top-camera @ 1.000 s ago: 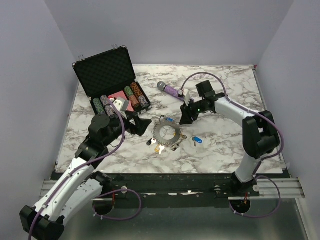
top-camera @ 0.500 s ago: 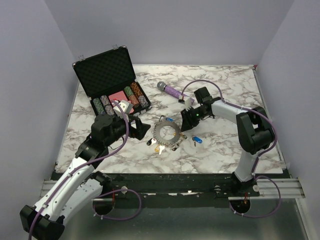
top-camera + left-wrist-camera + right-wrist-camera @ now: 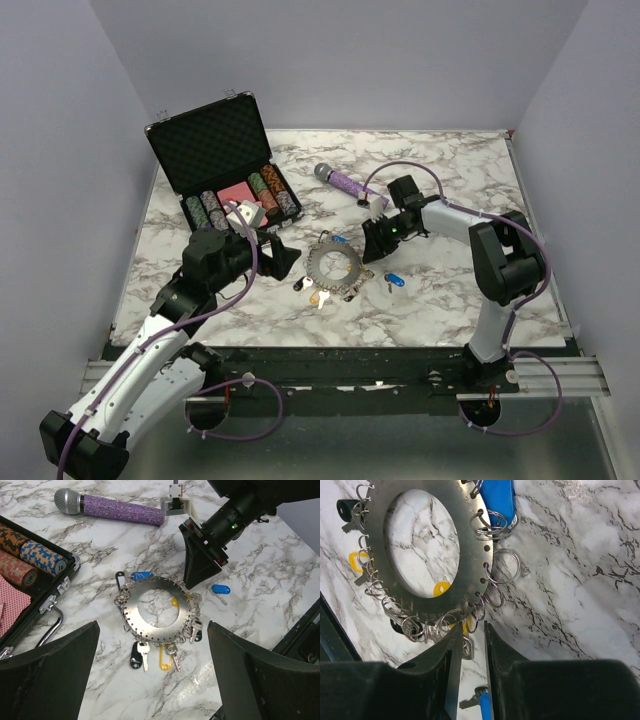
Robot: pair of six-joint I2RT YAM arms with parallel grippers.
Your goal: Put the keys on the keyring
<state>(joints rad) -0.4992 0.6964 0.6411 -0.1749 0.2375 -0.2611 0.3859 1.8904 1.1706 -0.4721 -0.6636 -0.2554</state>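
Keyring: the keyring (image 3: 157,611) lies flat at the middle of the table (image 3: 450,170), a toothed grey ring with small wire loops threaded through holes along its edge.
Keys: most keys (image 3: 160,655) already hang from those loops, with black, white and yellow caps at the near rim and a blue one at the far rim. A loose blue key (image 3: 219,589) lies on the marble just right of the ring, not touching it.
Right pincer: the right pincer (image 3: 470,627) points down at the ring's right rim, just over the loops. Its fingers are drawn almost together with only a thin slit between them, and nothing is plainly pinched.
Left pincer: the left pincer (image 3: 152,627) is spread wide and empty, hovering on the ring's left side.
Step in hand: probably closing on a wire loop at the ring's right rim.
Doing it well: let the left pincer pin the ring so it cannot slide.
Risk: the closed tip could snag a loop and drag the whole ring.
Beyond: a purple microphone (image 3: 110,507) and an open chip case (image 3: 215,165) lie well apart.
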